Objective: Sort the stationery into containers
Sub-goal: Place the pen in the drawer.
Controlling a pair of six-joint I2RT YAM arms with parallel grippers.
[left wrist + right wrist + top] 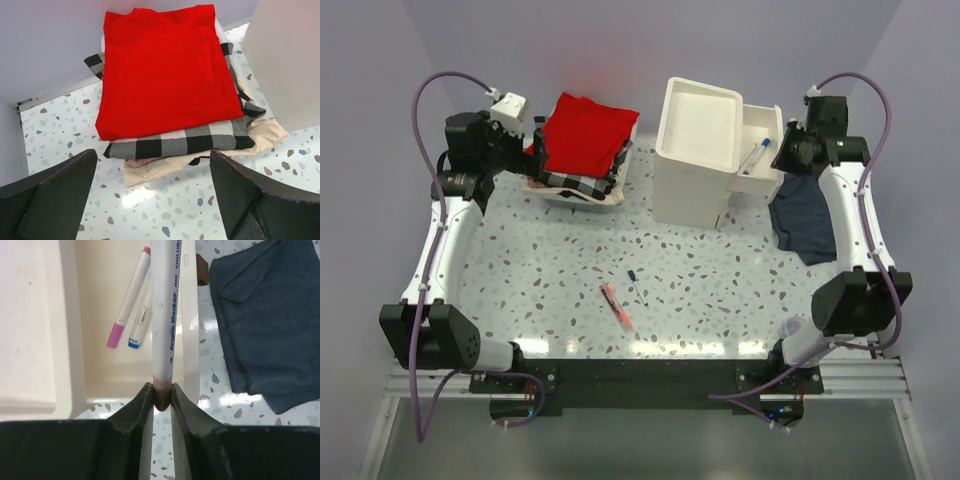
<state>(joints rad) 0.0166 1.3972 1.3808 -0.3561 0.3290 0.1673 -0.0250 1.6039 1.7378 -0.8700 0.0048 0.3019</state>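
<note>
My right gripper (162, 396) is shut on the brown end of a thin white pen (165, 315), which sticks out over the right rim of the pulled-out drawer (95, 300). Inside that drawer lie a pink-capped pen (129, 300) and a blue-capped pen (140, 322). The drawer (761, 125) belongs to the tall white box unit (698, 150); the right gripper (785, 150) hangs beside it. An orange-red marker (616, 306) and a thin dark pen (635, 284) lie mid-table. My left gripper (152, 200) stands open and empty above the table, just in front of the cloth stack.
The stack of red and checked folded cloths (582, 145) sits at the back left, close ahead of the left fingers (55, 195). A dark blue-grey cloth (803, 225) lies right of the box unit, under the right arm. Walls close off the back and both sides.
</note>
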